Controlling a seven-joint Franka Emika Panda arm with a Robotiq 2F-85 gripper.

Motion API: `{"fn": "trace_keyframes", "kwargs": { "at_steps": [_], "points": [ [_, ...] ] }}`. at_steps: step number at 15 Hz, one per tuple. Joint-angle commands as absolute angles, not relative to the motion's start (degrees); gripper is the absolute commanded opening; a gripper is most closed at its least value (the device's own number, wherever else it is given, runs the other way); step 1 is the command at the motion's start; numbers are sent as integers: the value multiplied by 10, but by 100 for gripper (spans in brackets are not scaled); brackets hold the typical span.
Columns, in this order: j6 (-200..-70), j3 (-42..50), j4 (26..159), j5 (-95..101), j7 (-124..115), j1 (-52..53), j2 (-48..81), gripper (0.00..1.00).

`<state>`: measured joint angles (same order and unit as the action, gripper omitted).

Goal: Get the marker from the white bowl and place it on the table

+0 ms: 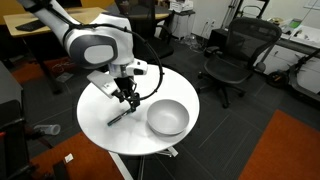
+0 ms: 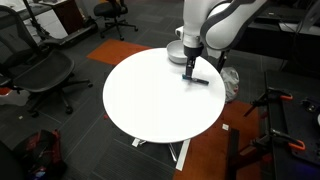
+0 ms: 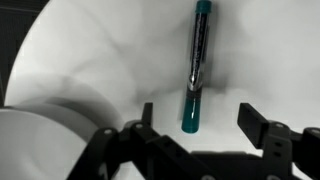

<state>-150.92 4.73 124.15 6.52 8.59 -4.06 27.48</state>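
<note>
The marker [image 3: 195, 70] lies flat on the white table [image 3: 100, 50], teal at both ends with a dark middle. It also shows as a dark stick in both exterior views [image 1: 120, 114] [image 2: 198, 79]. My gripper [image 3: 195, 122] is open and empty, its fingers apart on either side of the marker's near end, just above the tabletop [image 1: 128, 99] [image 2: 189, 68]. The white bowl [image 1: 167, 117] stands empty on the table [image 1: 100, 125] beside the gripper. In the wrist view its rim [image 3: 45, 130] fills the lower left. In an exterior view the bowl [image 2: 179, 50] is partly hidden behind the arm.
Black office chairs [image 1: 232, 55] [image 2: 40, 75] stand around the round table [image 2: 150, 105]. Wooden desks [image 1: 55, 20] stand at the back. An orange carpet patch [image 1: 285, 150] lies on the floor. The marker lies well in from the table's edge.
</note>
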Motion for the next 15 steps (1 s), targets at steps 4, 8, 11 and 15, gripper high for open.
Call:
{"fn": "trace_keyframes", "kwargs": {
  "at_steps": [4, 8, 11, 15],
  "points": [
    [-1439, 39, 1272, 62, 134, -65, 169, 100],
    [-1364, 34, 1278, 44, 200, -81, 113, 100],
    [-1310, 38, 1275, 33, 240, -84, 82, 100],
    [-1267, 44, 1270, 34, 260, -83, 57, 100]
  ]
}}
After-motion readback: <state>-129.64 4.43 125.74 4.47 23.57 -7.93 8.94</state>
